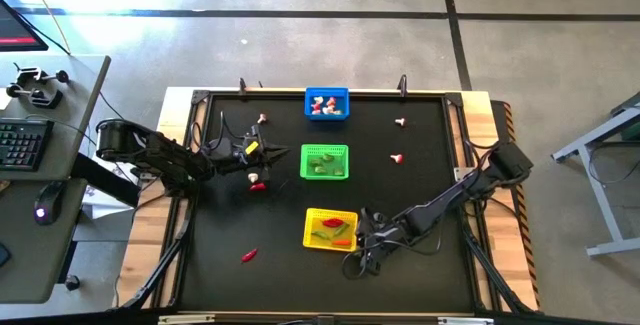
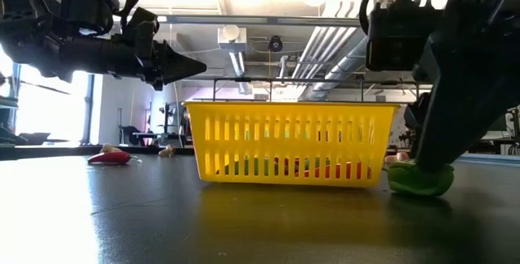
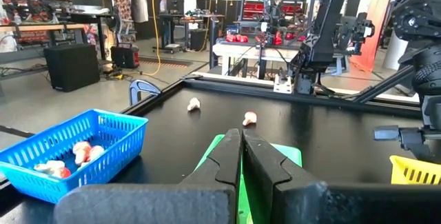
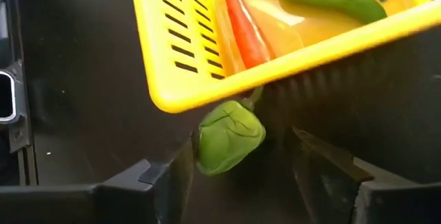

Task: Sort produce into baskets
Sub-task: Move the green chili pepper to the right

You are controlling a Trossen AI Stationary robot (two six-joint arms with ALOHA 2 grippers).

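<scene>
Between the spread jaws of the right gripper [image 4: 241, 176], a green leafy piece [image 4: 229, 136] lies on the table, seemingly ungripped, just beside the yellow basket [image 4: 207, 86]. Left gripper [image 3: 241, 148] hovers pinched shut, empty, ahead of the green basket [image 1: 325, 161].

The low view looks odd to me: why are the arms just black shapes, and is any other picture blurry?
Low view: bright ceiling lights and a window behind silhouette both arms, while the yellow basket glows. Right wrist view: the green piece and basket rim sit close and look soft. High view: glare whitens the floor at the top left.
</scene>
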